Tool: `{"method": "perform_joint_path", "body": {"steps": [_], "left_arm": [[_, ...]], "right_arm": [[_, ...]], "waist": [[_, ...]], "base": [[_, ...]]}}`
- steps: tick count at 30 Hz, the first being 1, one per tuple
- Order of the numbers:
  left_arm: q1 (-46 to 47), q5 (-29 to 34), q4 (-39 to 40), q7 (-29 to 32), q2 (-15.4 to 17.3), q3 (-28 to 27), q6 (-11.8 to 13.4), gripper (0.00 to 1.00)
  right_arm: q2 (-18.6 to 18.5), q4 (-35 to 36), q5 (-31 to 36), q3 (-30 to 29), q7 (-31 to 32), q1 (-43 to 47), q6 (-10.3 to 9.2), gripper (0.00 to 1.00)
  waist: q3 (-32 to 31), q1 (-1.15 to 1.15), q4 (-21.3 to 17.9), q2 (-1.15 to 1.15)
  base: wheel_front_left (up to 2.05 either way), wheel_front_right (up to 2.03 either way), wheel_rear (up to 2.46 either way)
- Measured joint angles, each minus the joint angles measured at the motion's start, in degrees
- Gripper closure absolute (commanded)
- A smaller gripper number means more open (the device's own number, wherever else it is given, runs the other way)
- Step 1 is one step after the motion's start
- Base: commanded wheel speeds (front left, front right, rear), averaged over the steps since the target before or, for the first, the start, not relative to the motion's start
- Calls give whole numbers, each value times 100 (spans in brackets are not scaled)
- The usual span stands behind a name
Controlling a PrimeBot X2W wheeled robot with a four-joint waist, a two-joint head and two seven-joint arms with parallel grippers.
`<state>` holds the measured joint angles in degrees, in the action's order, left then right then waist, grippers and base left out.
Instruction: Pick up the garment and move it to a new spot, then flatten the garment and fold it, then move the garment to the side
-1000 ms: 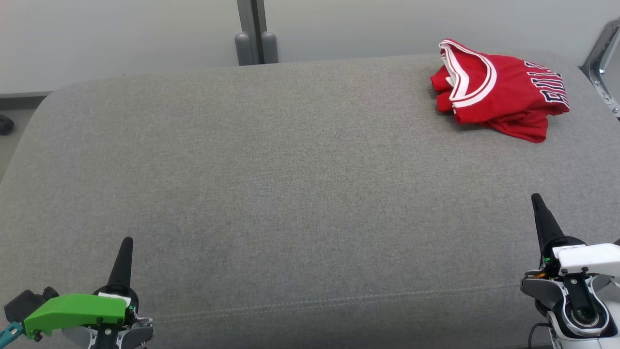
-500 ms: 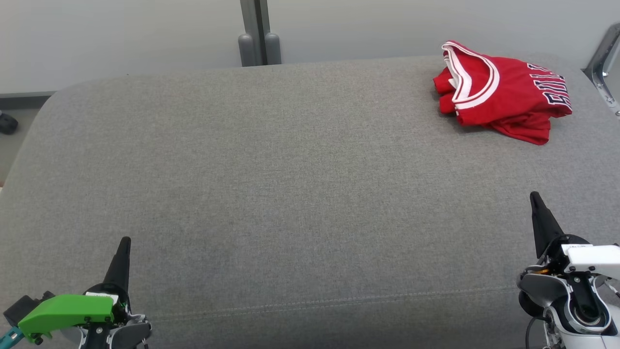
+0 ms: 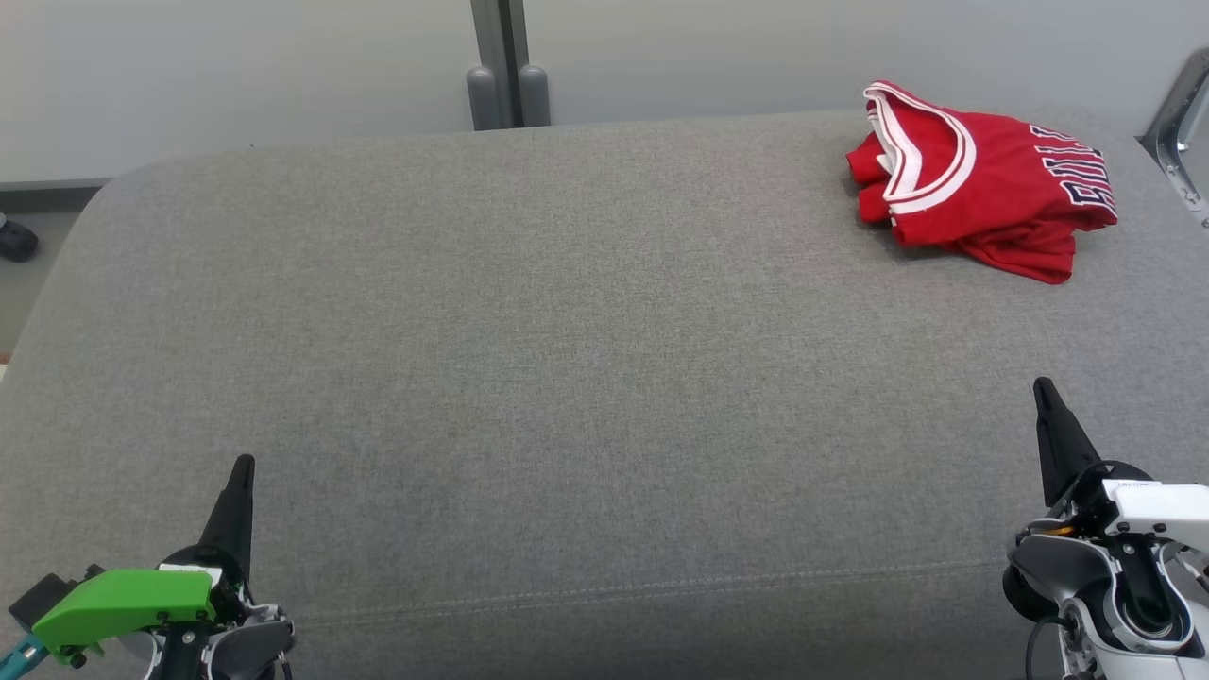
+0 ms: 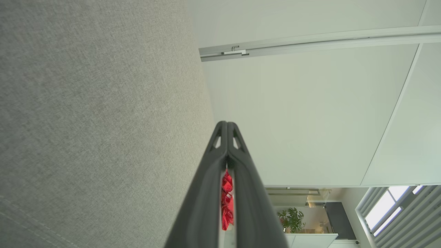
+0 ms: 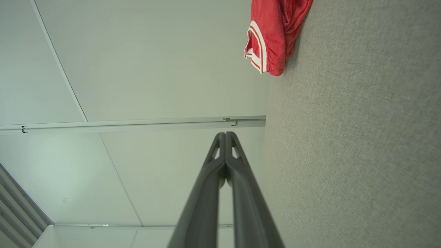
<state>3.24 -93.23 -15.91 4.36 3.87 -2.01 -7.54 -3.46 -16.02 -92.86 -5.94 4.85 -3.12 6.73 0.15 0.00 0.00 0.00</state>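
The garment [image 3: 982, 184] is a red jersey with white trim and dark lettering, lying folded in a compact bundle at the far right of the grey cushioned surface [image 3: 567, 359]. It also appears at the top of the right wrist view [image 5: 272, 34] and as a red sliver between the fingers in the left wrist view [image 4: 226, 199]. My left gripper [image 3: 244, 465] rests at the lower left, shut and empty. At the lower right, my right gripper [image 3: 1042, 387] is shut with nothing in it, well short of the garment.
A pale wall with a grey post [image 3: 501, 61] runs behind the surface. A metal frame [image 3: 1176, 123] stands at the far right edge. A dark object [image 3: 17, 241] sits on the floor at the left.
The head view has shifted slightly, so the whole scene sits a little lower and to the right. Both grippers stay shut near the bottom corners. The garment has not moved.
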Motion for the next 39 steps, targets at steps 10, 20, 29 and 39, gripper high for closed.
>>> {"method": "perform_joint_path", "body": {"steps": [10,20,29,39], "left_arm": [[1,-37,-3,12,-2,-1,0,100],[2,-37,-3,13,-3,-3,0,100],[2,-37,-3,13,-9,-7,0,100],[2,-37,-2,13,-15,-10,0,100]], "right_arm": [[0,-7,0,-4,0,-1,7,100],[1,-12,0,-10,0,-2,7,100],[1,-15,0,-12,0,-3,7,100],[2,-16,0,-18,0,-5,8,100]], "waist": [[0,0,0,0],[-1,0,0,0],[-1,0,0,0],[-1,0,0,0]], "base": [[0,0,0],[0,0,0],[0,0,0],[0,0,0]]}}
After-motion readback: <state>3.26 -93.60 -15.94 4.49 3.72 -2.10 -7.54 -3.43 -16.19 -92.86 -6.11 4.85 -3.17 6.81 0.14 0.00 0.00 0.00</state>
